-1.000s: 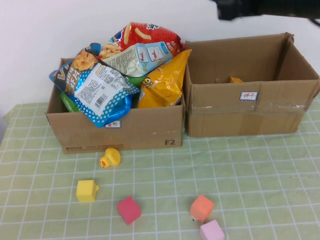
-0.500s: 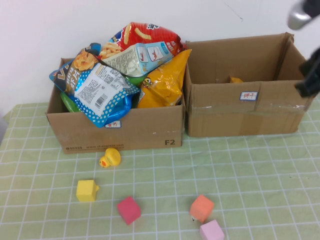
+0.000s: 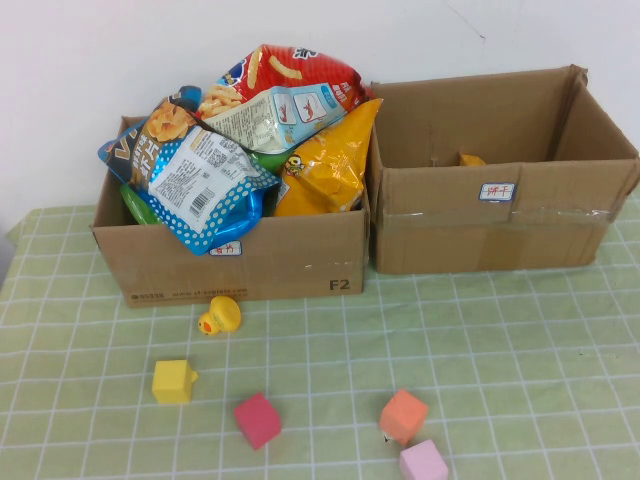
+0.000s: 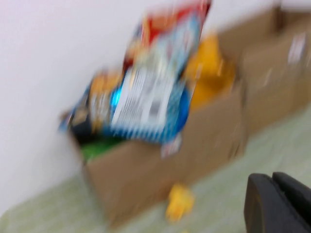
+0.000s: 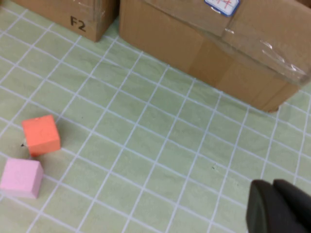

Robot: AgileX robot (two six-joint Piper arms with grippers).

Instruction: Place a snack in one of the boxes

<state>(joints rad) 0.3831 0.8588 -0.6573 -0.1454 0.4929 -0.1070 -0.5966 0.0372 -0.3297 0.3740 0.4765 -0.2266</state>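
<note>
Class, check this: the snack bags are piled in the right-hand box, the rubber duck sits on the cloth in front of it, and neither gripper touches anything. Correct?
Wrong box. The high view shows the snack bags piled in the left-hand box, with the rubber duck before it. The left gripper and right gripper touch nothing.
</note>
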